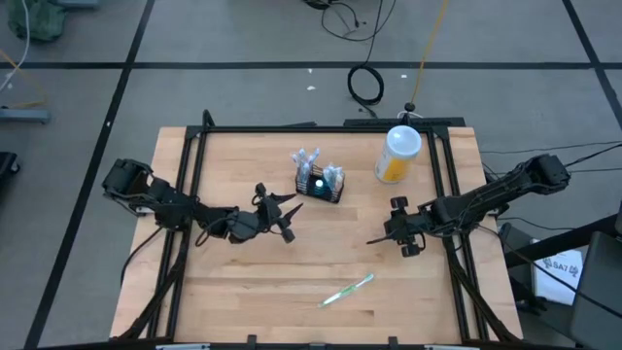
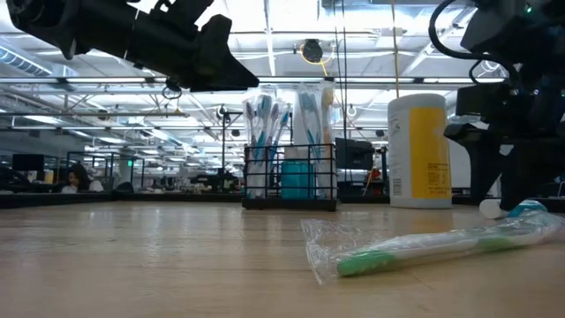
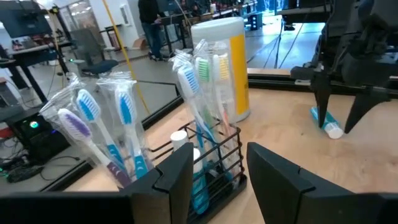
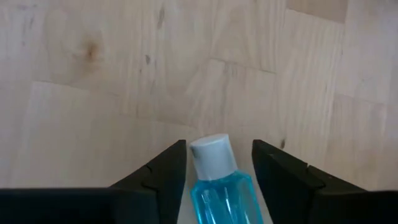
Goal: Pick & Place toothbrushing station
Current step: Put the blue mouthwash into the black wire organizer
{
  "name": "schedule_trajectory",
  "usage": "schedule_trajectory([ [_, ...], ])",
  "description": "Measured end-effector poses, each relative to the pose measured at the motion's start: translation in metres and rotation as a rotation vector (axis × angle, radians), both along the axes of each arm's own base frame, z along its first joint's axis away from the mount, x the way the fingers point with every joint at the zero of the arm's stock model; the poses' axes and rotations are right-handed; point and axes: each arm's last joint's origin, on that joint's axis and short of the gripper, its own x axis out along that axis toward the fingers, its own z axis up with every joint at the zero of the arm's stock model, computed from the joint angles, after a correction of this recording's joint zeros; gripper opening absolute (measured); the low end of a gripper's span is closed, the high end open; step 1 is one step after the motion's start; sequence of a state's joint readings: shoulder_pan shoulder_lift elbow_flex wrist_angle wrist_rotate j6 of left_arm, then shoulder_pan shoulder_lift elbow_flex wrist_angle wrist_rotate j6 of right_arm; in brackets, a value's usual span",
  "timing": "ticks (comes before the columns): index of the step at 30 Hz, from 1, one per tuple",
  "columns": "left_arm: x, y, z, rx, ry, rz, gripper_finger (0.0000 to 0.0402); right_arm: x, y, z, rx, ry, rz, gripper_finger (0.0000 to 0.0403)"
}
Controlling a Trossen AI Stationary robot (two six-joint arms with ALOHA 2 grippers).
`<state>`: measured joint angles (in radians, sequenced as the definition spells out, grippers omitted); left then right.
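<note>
My right gripper (image 4: 217, 171) points down at the table with its fingers spread, and a small blue bottle with a white cap (image 4: 217, 177) lies flat on the wood between them; both fingers stand just clear of its sides. In the high view this gripper (image 1: 379, 238) sits toward the right of the table (image 1: 243, 292), right of centre.

My left gripper (image 3: 214, 168) hangs above the table with its fingers apart and nothing between them, aimed at the toothbrushing station (image 3: 205, 165), which stands just beyond my fingertips. From above, that gripper (image 1: 289, 216) is left of the caddy, close but not touching.

The toothbrushing station (image 1: 319, 182) stands upright at the middle of the table, toward the far side, with wrapped toothbrushes (image 3: 93, 124) rising from its compartments and a teal bottle (image 2: 297, 177) inside.

To its right, near the far right corner, stands a yellow bottle with a white lid (image 1: 398, 154). A wrapped green toothbrush (image 1: 347, 290) lies flat near the front edge, well apart from everything else.
</note>
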<state>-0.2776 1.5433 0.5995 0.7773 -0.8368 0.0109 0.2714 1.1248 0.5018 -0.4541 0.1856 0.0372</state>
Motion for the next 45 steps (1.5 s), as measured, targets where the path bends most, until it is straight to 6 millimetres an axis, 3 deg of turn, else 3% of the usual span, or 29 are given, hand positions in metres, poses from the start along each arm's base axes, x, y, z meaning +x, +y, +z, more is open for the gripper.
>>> schedule_trajectory([
  [9,0.0,0.001,0.0,-0.003,-0.001,0.003,0.0157,-0.005,-0.001,-0.002,0.002,0.05,-0.028,0.0246],
  [17,0.0,0.001,-0.001,-0.014,0.001,0.003,0.0157,-0.005,-0.004,-0.003,0.011,0.057,-0.071,0.0277],
  [27,-0.001,-0.003,-0.001,-0.014,0.002,-0.009,0.0157,-0.002,-0.005,-0.006,0.052,0.07,-0.112,0.0272],
  [37,0.0,0.003,-0.001,-0.015,-0.002,0.011,0.0157,0.008,-0.002,0.009,0.083,0.128,-0.237,0.027],
  [45,0.001,0.004,-0.001,-0.016,-0.001,0.007,0.0157,0.01,-0.001,-0.004,0.063,0.244,-0.248,0.027],
])
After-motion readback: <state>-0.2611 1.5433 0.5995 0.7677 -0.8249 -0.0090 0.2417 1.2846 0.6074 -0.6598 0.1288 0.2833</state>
